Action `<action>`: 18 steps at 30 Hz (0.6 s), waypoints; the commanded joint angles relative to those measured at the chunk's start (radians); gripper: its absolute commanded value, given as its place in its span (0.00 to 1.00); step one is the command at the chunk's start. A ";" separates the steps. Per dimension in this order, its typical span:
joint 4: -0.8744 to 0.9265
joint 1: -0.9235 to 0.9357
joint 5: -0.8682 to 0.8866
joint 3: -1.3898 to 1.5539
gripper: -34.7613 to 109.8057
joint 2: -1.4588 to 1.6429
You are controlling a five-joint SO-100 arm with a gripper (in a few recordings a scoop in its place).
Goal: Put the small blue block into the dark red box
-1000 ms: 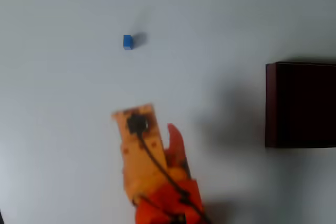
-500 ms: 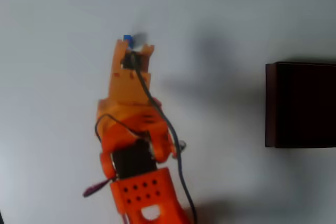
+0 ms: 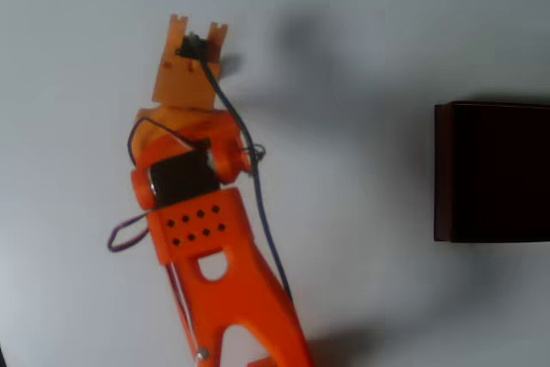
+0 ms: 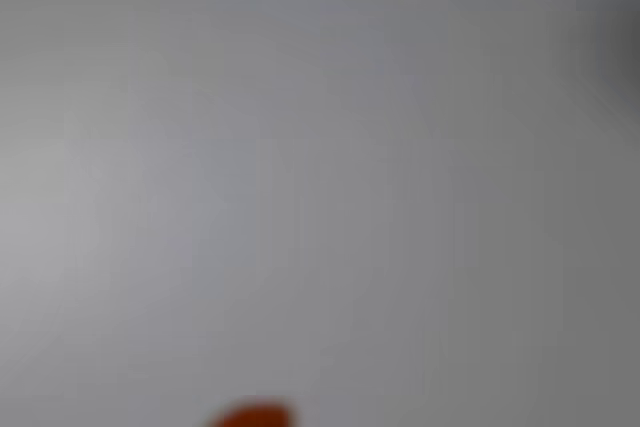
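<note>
Overhead view, arm: the orange arm (image 3: 202, 212) enters from 6 o'clock and stretches toward 11 o'clock across the pale surface (image 3: 361, 32).
Overhead view, gripper: the gripper (image 3: 196, 32) sits at the far tip of the arm, toward 11 o'clock of the picture; seen from above, its body covers the fingers, so it cannot be told whether they stand wide or narrow.
Overhead view, small blue block: hidden; no blue shows anywhere on the surface. A soft shadow lies just at 3 o'clock of the gripper's tip, and the block is probably under the gripper head, though that is a judgement.
Overhead view, dark red box: the dark red box (image 3: 491, 171) stands at the 3 o'clock edge, well apart from the gripper, its dark opening facing up.
Wrist view, surface: a blurred grey field, very close to the lens, with nothing sharp enough to name.
Wrist view, gripper: an orange-red sliver at 6 o'clock is likely a fingertip (image 4: 252, 416); its spread cannot be told.
Step in hand: reaching down for the block, not yet shown as grasped.
Doing it well: the cube is narrower than the gripper, so the fingers should straddle it squarely, settle low to the surface, then close gently before any lift; a skewed approach could nudge it away.
</note>
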 commanded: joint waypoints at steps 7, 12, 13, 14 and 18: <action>0.009 0.003 -0.035 -0.158 0.43 -0.112; 0.011 0.025 -0.074 -0.204 0.43 -0.176; 0.011 0.029 -0.078 -0.204 0.43 -0.179; 0.011 0.034 -0.080 -0.202 0.43 -0.181; 0.005 0.051 -0.091 -0.204 0.43 -0.190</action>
